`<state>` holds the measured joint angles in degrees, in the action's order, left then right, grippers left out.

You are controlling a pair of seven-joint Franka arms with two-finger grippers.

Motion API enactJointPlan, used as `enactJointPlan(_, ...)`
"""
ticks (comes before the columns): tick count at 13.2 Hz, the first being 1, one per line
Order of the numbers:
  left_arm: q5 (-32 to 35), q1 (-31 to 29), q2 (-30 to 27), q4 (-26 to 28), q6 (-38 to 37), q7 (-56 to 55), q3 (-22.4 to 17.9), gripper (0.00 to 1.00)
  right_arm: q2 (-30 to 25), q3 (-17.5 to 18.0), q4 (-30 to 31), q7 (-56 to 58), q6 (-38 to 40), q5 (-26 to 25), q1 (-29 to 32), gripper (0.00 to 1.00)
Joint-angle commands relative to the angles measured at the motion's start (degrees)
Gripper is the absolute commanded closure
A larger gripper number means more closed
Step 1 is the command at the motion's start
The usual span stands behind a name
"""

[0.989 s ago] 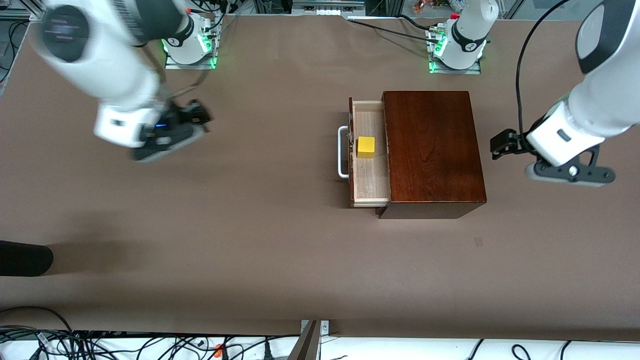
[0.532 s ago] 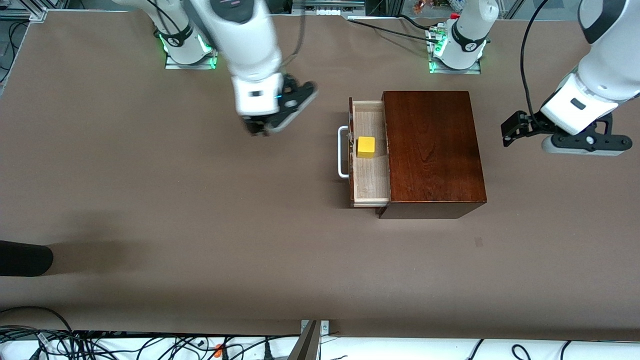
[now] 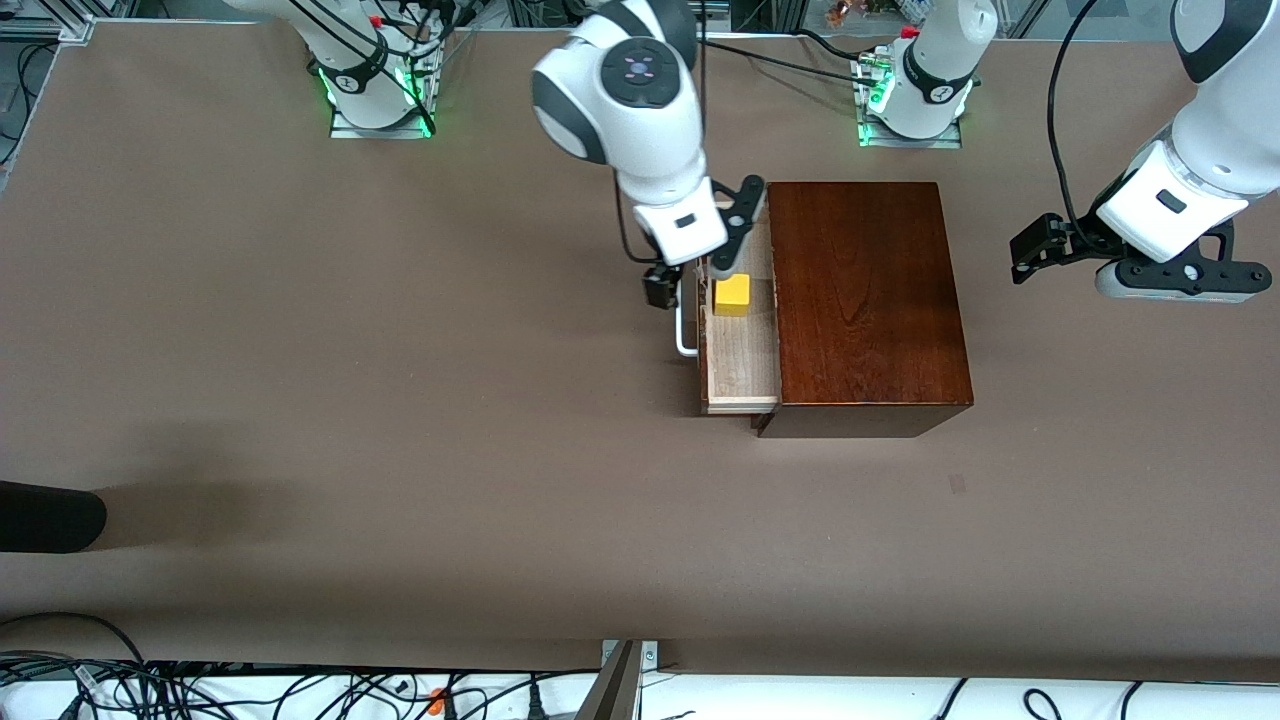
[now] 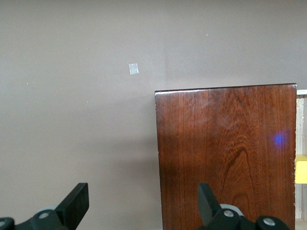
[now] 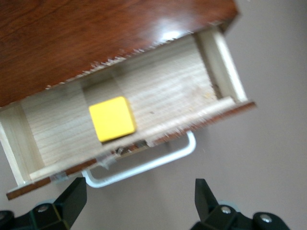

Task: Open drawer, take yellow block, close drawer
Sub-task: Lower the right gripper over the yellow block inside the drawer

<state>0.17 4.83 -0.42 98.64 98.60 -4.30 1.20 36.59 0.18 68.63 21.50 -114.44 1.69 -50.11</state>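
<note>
The drawer (image 3: 742, 360) stands pulled out of the dark wood box (image 3: 865, 300), its white handle (image 3: 686, 335) toward the right arm's end of the table. The yellow block (image 3: 732, 294) lies in the drawer's pale tray. My right gripper (image 3: 697, 272) hangs over the handle and the drawer's front, open and empty. In the right wrist view the block (image 5: 111, 118), the tray (image 5: 168, 91) and the handle (image 5: 148, 165) show past my open right gripper (image 5: 138, 199). My left gripper (image 3: 1030, 255) waits, open, beside the box at the left arm's end, and shows open in its wrist view (image 4: 141, 201).
The left wrist view shows the box top (image 4: 225, 153), a sliver of the block (image 4: 301, 171) and a small tape mark (image 4: 134, 69) on the brown table. A black object (image 3: 50, 515) lies at the table's edge at the right arm's end.
My right arm has swung from the right arm's end of the table over to the drawer's front. My left gripper has drifted slightly away from the box. Drawer and block have not moved.
</note>
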Motion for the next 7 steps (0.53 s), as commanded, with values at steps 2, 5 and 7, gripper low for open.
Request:
enactJointPlan(2, -1.31, -0.17, -0.72, 0.06, -0.52, 1.48, -0.32, 0.0, 2.69, 0.35, -3.32, 6.44, 0.97, -2.92, -0.78, 0.0)
enactJointPlan(5, -1.31, -0.17, -0.72, 0.06, -0.61, 1.48, -0.23, 0.0, 5.94, 0.44, -6.04, 7.32, 1.06, -3.09, -1.65, 0.0)
enactJointPlan(7, -1.31, -0.09, -0.72, 0.06, -0.52, 1.48, -0.23, 0.0, 7.52, 0.44, -7.63, 7.5, 0.97, -3.18, -2.09, 0.0)
